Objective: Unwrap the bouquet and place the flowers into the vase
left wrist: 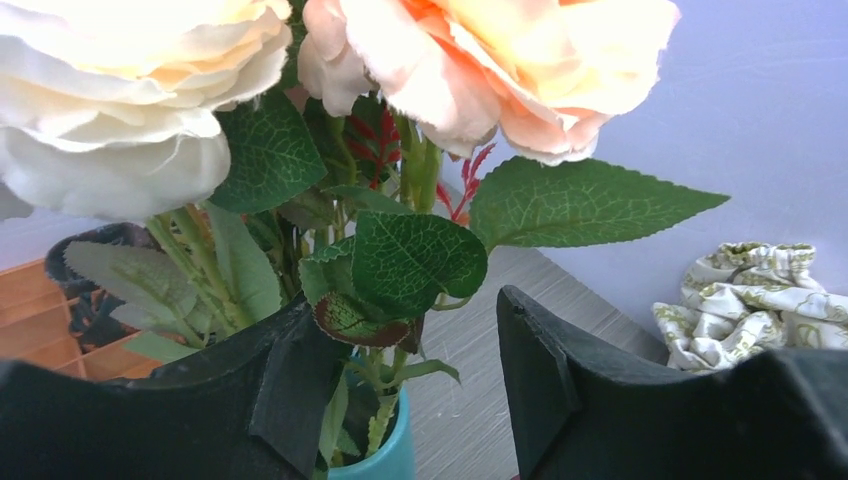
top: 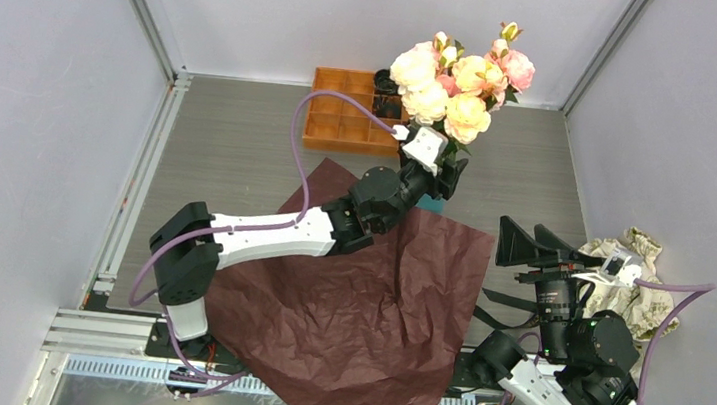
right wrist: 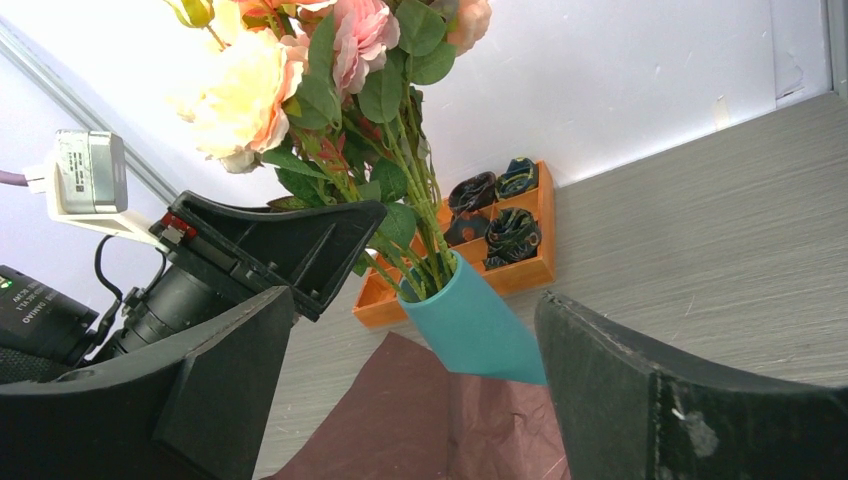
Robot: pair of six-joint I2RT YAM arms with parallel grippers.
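Standing in the small matte teal vase (top: 431,206) at the far middle of the grey wood-grain counter (top: 229,149), the flowers (top: 458,82) form a round head of ruffled cream, peach and pink blooms in the top view. The left tool (top: 443,171) sits at stem height just above the vase. The crinkled dark red paper (top: 365,294) lies spread flat and empty in front of the vase. An orange compartment tray (top: 337,125) sits just left of the vase, and a bunched floral cloth (top: 637,292) lies at the right wall. The right tool (top: 536,243) hangs high at the right, well apart from the vase. In the left wrist view the left tool (left wrist: 410,315) is released, its black wedge-shaped fingers (left wrist: 250,400) spread wide. Thin green stems and veined, saw-edged leaves rise from the vase rim (left wrist: 385,455) in the gap, and one leaf brushes the left finger. Soft layered petals (left wrist: 100,110) fill the top. In the right wrist view the right tool (right wrist: 412,300) is also released and grips nothing, its jaws far apart. Beyond them the smooth cylindrical vase (right wrist: 470,330) stands at the far edge of the paper (right wrist: 380,420), holding the leafy stems. The tray (right wrist: 520,275) behind it holds dark crumpled items.
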